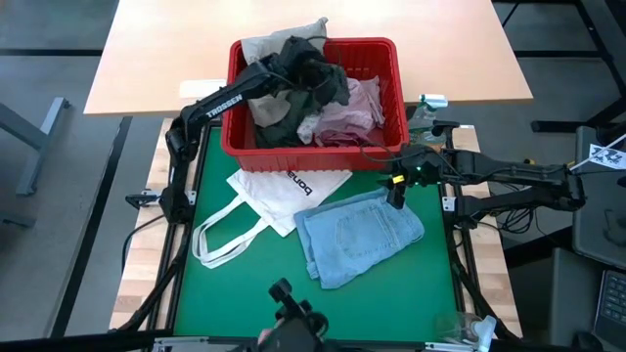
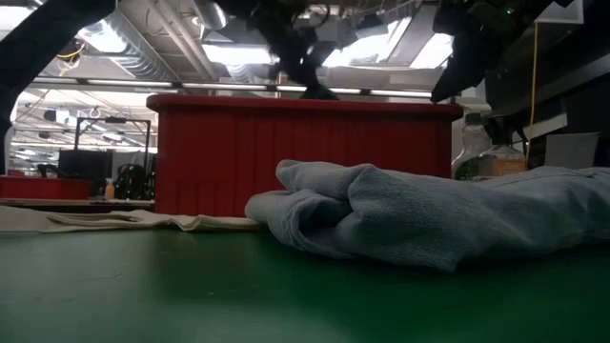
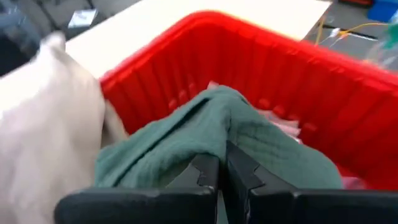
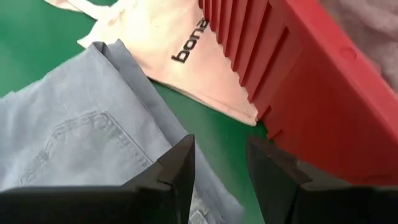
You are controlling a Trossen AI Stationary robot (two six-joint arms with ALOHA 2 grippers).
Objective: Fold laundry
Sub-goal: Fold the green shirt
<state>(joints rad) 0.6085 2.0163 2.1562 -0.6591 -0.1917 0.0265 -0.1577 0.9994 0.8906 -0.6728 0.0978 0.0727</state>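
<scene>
My left gripper [image 3: 222, 163] is inside the red basket [image 1: 386, 54], clenched on the dark grey-green garment [image 3: 205, 134]; only its wrist view shows that pinch. Beige-khaki cloth [image 3: 43, 118] crowds beside it. Right gripper [image 4: 219, 163] hovers parted over the light blue jeans [image 1: 357, 235], beside the basket.

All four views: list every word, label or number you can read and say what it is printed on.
"TROSSEN": white letters on the left arm, high view.
"bona": start of the black lettering on the white tote bag, right wrist view; the red basket covers the rest.
White tag at the high view's right edge: dark marks, too small to read.
</scene>
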